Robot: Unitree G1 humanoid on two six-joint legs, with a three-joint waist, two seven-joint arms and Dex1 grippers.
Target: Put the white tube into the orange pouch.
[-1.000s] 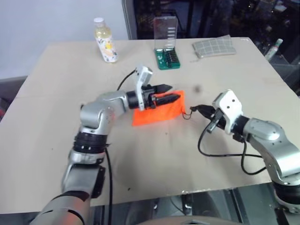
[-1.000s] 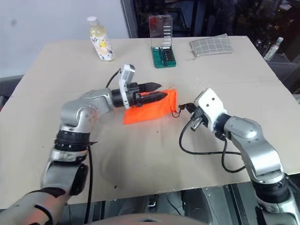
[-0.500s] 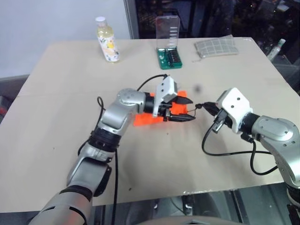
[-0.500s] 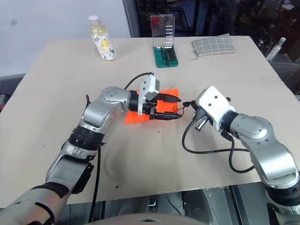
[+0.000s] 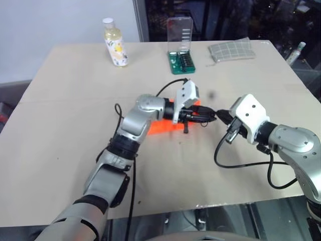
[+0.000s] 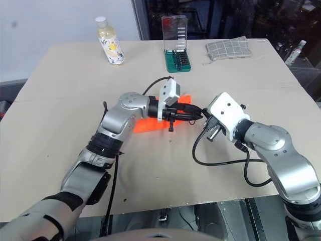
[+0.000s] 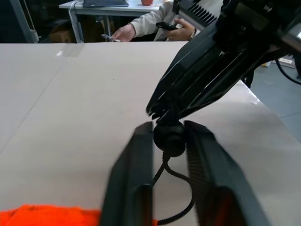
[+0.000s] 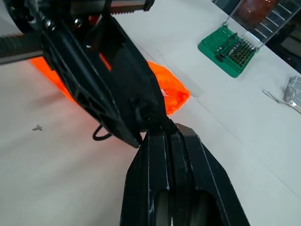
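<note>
Under left claw, orange pouch

Head stereo pair: high above near edge of table, facing forward and down, whole tabletop covered, slight sideways offset between eyes. Left wrist camera: close, low over tabletop, looking along left gripper toward table's right edge. Right wrist camera: close, looking along right gripper toward table's left side. All share orange pouch at table centre.
</note>
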